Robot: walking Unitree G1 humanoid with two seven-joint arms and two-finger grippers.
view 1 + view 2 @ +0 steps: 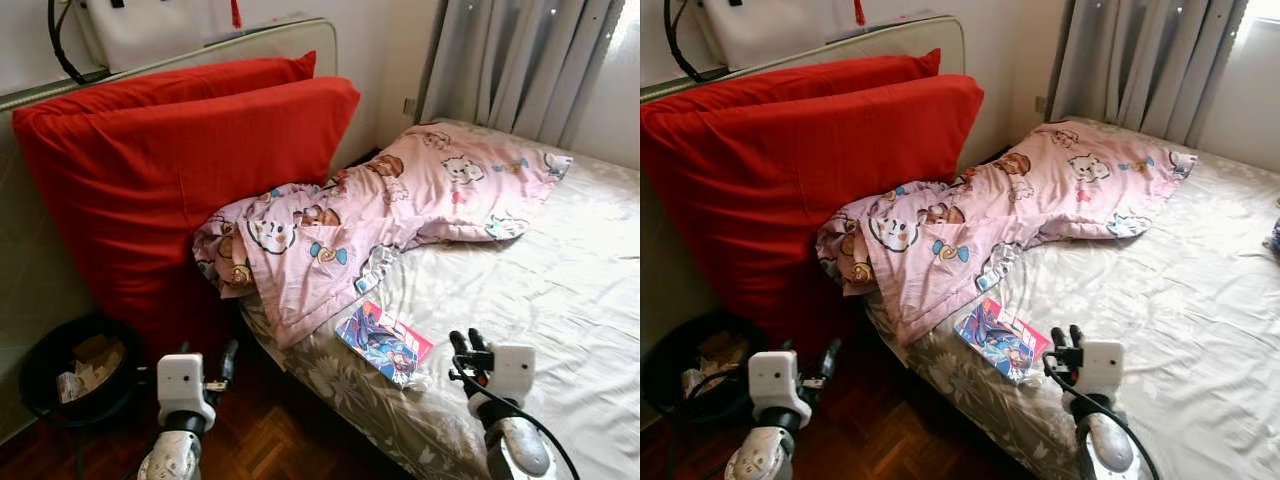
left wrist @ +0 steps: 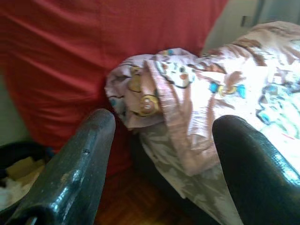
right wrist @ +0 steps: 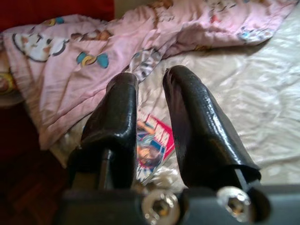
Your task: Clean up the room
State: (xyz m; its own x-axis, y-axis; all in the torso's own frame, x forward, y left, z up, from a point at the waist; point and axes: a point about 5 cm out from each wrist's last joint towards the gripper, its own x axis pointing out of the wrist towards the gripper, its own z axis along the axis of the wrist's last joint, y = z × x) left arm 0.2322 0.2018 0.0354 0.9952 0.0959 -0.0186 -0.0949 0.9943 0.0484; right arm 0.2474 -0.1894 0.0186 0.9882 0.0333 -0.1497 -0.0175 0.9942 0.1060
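Observation:
A pink cartoon-print blanket (image 1: pixel 380 210) lies crumpled across the head of the bed (image 1: pixel 560 290), and one corner hangs over the near edge. A colourful packet in clear wrap (image 1: pixel 385 342) lies flat on the sheet by that edge. My right gripper (image 1: pixel 465 340) hovers just to the right of the packet with its fingers (image 3: pixel 117 112) close together and nothing between them. Over the wooden floor beside the bed, my left gripper (image 1: pixel 208 352) is open and empty. It faces the hanging blanket corner (image 2: pixel 187 93).
Two big red cushions (image 1: pixel 180 170) lean against the wall to the left of the bed. A black bin (image 1: pixel 75 365) holding crumpled paper stands on the floor at far left. Grey curtains (image 1: pixel 520 60) hang behind the bed. Wooden floor (image 1: pixel 270 430) runs between bin and bed.

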